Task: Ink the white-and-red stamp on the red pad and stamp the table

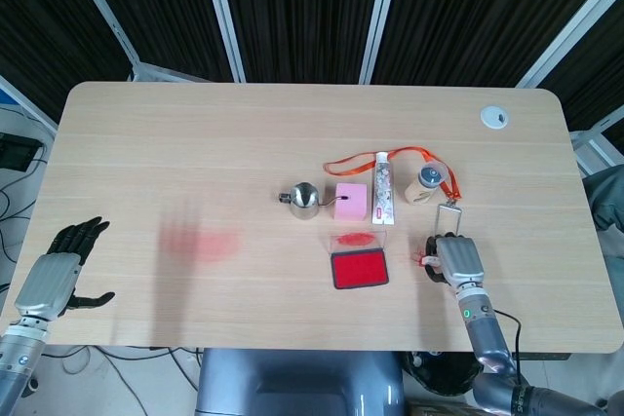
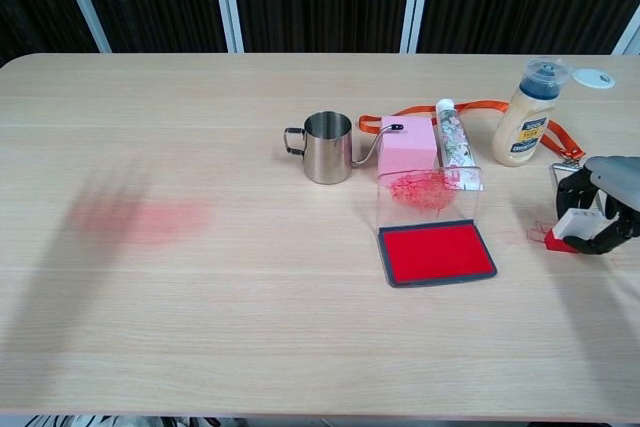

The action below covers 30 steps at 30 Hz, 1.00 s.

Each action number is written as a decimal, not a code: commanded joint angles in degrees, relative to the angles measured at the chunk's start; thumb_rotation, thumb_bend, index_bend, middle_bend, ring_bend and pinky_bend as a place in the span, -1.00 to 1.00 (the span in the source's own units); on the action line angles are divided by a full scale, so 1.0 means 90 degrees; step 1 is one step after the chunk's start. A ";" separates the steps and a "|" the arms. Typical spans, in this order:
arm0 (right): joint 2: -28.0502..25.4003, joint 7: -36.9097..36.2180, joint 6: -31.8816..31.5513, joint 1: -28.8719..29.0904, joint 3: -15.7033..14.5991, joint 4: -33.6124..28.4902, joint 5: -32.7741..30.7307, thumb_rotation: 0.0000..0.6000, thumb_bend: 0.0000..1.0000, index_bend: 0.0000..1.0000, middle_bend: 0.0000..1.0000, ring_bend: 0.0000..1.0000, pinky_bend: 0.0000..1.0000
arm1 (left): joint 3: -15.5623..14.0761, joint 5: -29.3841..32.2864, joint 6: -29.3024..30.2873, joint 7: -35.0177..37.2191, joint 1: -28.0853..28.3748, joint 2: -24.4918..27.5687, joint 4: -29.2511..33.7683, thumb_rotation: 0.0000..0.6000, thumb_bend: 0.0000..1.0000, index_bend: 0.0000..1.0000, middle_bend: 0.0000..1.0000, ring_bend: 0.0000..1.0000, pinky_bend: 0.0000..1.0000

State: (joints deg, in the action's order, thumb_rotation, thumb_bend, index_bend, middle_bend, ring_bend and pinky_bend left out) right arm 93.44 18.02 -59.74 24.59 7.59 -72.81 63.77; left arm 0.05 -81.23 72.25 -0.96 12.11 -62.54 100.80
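The white-and-red stamp sits low at the table's right side, its red base touching or just above the wood, with my right hand holding it from above. In the head view the right hand covers most of the stamp, of which only a red sliver shows at its left. The red ink pad lies open to the left of that hand, its clear lid standing up behind it; the ink pad also shows from above. My left hand hovers over the table's left front corner, fingers spread, holding nothing.
Behind the pad stand a steel cup, a pink block, a tube and a sauce bottle with an orange lanyard. A faint red smudge marks the table's left part.
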 commanded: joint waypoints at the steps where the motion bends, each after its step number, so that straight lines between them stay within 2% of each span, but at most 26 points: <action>1: -0.0007 0.0026 0.0012 0.0000 0.0000 -0.0010 -0.0026 1.00 -0.25 0.16 -0.11 -0.30 -0.15 | -0.0001 0.0001 -0.0001 -0.0003 0.0000 0.0002 0.0001 1.00 -1.00 -1.00 -1.00 -1.00 -1.00; 18: -0.0049 0.0171 0.0086 0.0015 -0.0018 -0.0088 -0.0157 1.00 -0.29 -0.07 -0.29 -0.38 -0.18 | -0.0002 0.0004 -0.0004 -0.0016 -0.0002 -0.0001 0.0003 1.00 -1.00 -1.00 -1.00 -1.00 -1.00; 24: -0.0087 0.0265 0.0118 0.0019 -0.0019 -0.0157 -0.0254 1.00 -0.37 -0.32 -0.41 -0.44 -0.21 | -0.0001 0.0007 -0.0005 -0.0024 -0.0001 -0.0002 0.0007 1.00 -1.00 -1.00 -1.00 -1.00 -1.00; 30: -0.0122 0.0316 0.0090 0.0018 -0.0011 -0.0236 -0.0292 1.00 -0.42 -0.43 -0.46 -0.46 -0.22 | -0.0002 0.0007 -0.0002 -0.0028 -0.0004 -0.0005 0.0006 1.00 -1.00 -1.00 -1.00 -1.00 -1.00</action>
State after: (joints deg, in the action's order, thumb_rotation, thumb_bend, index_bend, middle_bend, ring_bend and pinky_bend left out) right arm 92.37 20.83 -58.90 24.76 7.48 -74.89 61.16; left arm 0.03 -81.16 72.23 -1.20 12.08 -62.59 100.86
